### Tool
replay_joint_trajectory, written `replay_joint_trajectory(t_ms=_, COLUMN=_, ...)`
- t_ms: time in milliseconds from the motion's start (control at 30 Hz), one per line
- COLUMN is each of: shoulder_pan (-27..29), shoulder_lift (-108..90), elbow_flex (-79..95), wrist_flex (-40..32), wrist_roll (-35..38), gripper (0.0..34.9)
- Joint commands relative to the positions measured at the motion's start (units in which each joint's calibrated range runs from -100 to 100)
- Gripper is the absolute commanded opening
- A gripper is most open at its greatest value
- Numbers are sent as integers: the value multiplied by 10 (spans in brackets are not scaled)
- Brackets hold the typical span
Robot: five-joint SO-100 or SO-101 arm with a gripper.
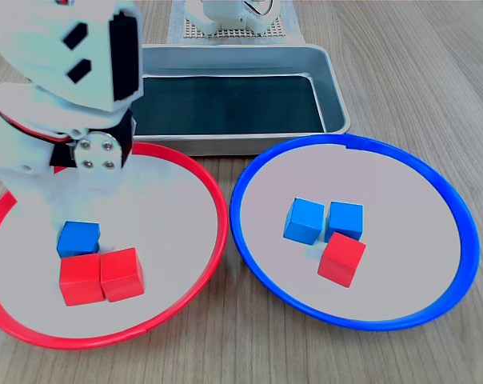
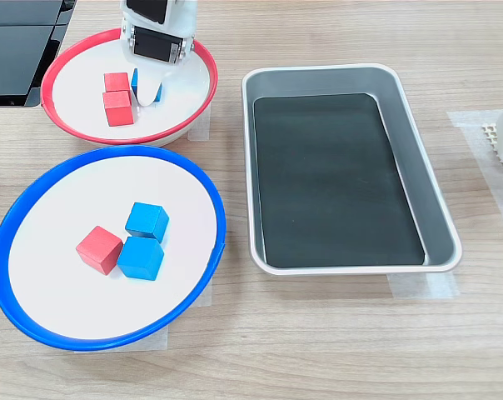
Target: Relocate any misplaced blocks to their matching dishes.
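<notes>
First exterior view
Red-rimmed dish (image 1: 195, 180): at 9 o'clock of the picture, on the wooden worktop (image 1: 433, 88).
Misplaced blue cube (image 1: 78, 238): in this dish, touching the two red cubes (image 1: 101, 277) at its 6 o'clock.
Arm (image 1: 61, 88): white body, bent down over the dish from 11 o'clock; its lower end is just above the blue cube.
Jaws: hidden by the arm, I cannot tell their state here.
Blue-rimmed dish (image 1: 441, 200): at 3 o'clock; two blue cubes (image 1: 323, 220) side by side, the misplaced red cube (image 1: 341, 258) touching them at 5 o'clock.
Metal tray (image 1: 337, 96): at 12 o'clock.

Second exterior view
Gripper (image 2: 147, 90): at 11 o'clock, pointing down into the red-rimmed dish (image 2: 197, 104).
Blue cube (image 2: 154, 88): between the white jaws, mostly covered.
Jaws: if they press the cube, I cannot tell.
Red cube (image 2: 99, 248): in the blue-rimmed dish (image 2: 35, 192), at 8 o'clock.
</notes>
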Motion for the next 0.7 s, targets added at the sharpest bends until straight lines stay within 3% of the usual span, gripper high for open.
replay_joint_trajectory(t_ms=0, shoulder_pan=4, shoulder_lift=-26, elbow_flex=3, wrist_flex=8, wrist_roll=4, gripper=4)
replay_joint_trajectory(t_ms=367, shoulder_pan=-26, shoulder_lift=-201, elbow_flex=129, wrist_flex=-7, wrist_roll=-41, gripper=3)
replay_joint_trajectory(t_ms=533, shoulder_pan=-86, shoulder_lift=-341, elbow_flex=258, wrist_flex=-8, wrist_roll=-100, gripper=3)
replay_joint_trajectory(t_ms=667, shoulder_pan=-150, shoulder_lift=-403, elbow_flex=355, wrist_flex=-56, wrist_roll=-166, gripper=3)
